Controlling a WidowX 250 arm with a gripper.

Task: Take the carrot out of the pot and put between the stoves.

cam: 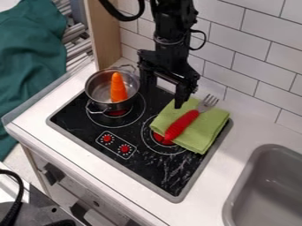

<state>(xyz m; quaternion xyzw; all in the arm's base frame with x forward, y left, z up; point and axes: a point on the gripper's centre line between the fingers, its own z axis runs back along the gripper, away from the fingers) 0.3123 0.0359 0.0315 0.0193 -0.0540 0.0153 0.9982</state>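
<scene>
My gripper [165, 92] hangs open over the back of the black stovetop [153, 163], to the right of the pot, with nothing between its fingers. The orange carrot [118, 90] stands tilted inside the metal pot [96, 92], its narrow tip up near the far rim. The pot sits on the left burner [133, 115]. A folded green towel partly covers the right burner [154, 147].
The green towel [205, 128] carries a fork [183, 125] with a red handle, close to the gripper's right side. Red knobs [125, 148] lie in front of the burners. A grey sink [268, 190] is at lower right, and a tiled wall [256, 57] rises behind.
</scene>
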